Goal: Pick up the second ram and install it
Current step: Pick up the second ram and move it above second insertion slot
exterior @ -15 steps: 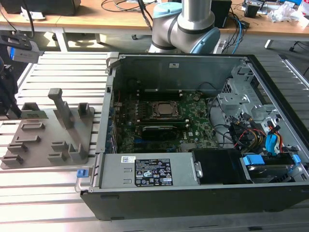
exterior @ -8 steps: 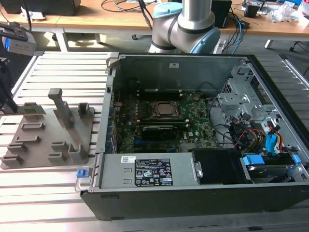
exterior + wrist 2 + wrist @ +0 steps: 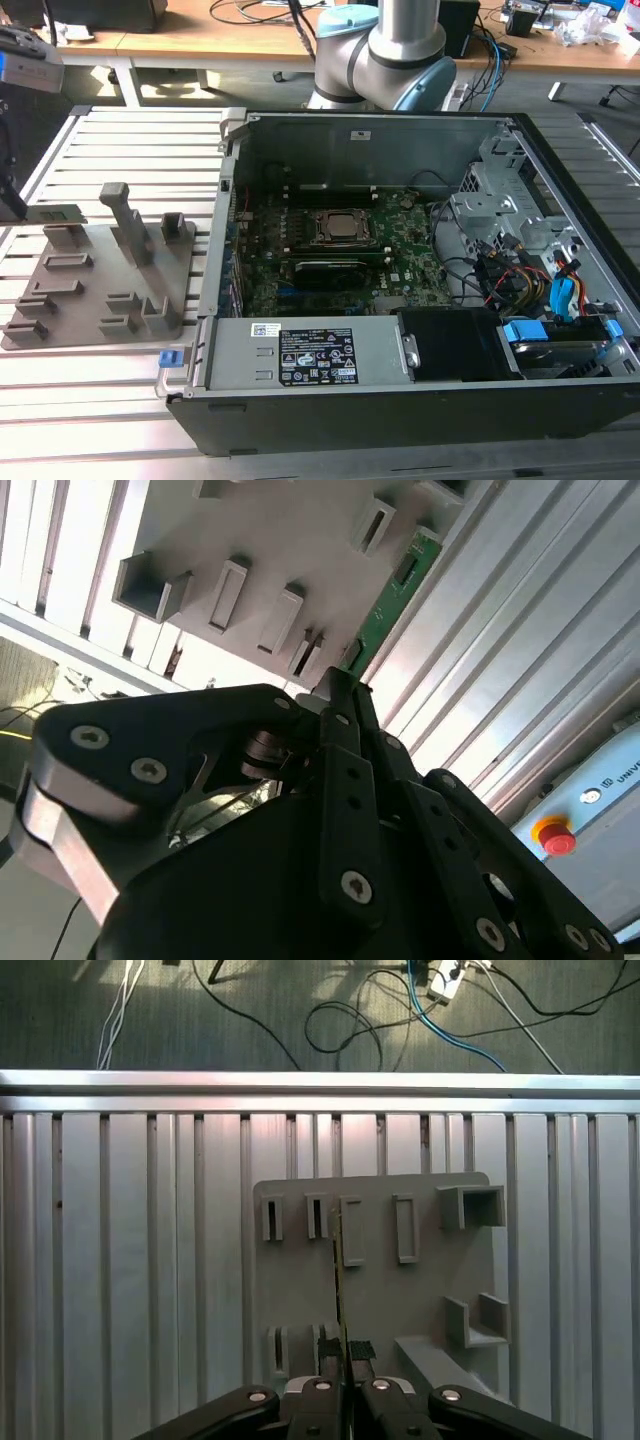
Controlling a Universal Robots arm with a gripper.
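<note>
The second ram [image 3: 393, 602] is a narrow green board stick, and my gripper [image 3: 343, 685] is shut on one end of it. It juts out from the fingertips over the grey plastic tray [image 3: 300, 540]. In the first wrist view the ram [image 3: 338, 1270] is edge-on, a thin line rising from my gripper [image 3: 343, 1385] above the tray's slots [image 3: 352, 1230]. In the exterior view my gripper [image 3: 15, 205] is at the far left edge, beside the tray [image 3: 95, 290] and well away from the open computer case [image 3: 400, 260].
The motherboard [image 3: 340, 255] with its CPU socket [image 3: 335, 228] lies inside the case, with cables and drive bays [image 3: 540, 270] on the exterior view's right. The robot base [image 3: 385, 50] stands behind the case. The tray's upright posts [image 3: 125, 215] rise from its flat base, which lies on the slatted aluminium table [image 3: 100, 400].
</note>
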